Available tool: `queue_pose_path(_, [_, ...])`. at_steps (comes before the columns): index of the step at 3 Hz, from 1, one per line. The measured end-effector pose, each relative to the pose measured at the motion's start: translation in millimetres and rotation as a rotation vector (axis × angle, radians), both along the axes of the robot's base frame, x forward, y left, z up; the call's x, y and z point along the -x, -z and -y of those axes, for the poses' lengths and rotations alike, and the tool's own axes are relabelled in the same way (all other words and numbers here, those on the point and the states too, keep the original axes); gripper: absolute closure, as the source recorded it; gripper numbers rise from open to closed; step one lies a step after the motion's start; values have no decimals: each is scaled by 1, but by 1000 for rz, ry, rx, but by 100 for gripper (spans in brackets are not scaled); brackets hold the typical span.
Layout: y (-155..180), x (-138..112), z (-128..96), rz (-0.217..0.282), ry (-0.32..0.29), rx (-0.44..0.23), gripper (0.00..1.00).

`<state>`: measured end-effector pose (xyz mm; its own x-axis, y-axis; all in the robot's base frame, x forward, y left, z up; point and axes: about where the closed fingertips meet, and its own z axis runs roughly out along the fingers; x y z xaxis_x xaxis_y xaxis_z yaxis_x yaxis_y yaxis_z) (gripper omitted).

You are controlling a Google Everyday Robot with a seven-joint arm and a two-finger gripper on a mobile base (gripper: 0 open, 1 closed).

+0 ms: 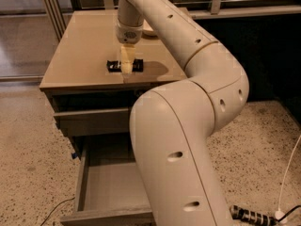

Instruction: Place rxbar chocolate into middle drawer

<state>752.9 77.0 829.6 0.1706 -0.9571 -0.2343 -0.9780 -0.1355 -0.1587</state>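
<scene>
The pick-up step is judged to be in hand: the claw (126,66) stands over the middle of the rxbar chocolate (113,66), which lies flat on the worktop (80,55) near the front edge. Whether the claw is clamped on the bar or apart cannot be told. A sure hold is called for next, then a lift and a carry down to the middle drawer (110,182), pulled open below. Its right side is hidden by the arm (188,126) and its front is cut off; perhaps a pale bowl (150,31) is half covered behind the wrist
</scene>
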Motion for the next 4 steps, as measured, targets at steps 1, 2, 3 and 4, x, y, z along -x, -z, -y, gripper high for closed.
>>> queue_pose_path(1, [3, -3, 1, -4, 1, 33, 0])
queue_pose_path(2, [6, -4, 0, -9, 0, 45, 0])
queue_pose_path(3, [12, -4, 1, -21, 0, 49, 0])
queue_pose_path(4, [15, -5, 2, -26, 2, 39, 0])
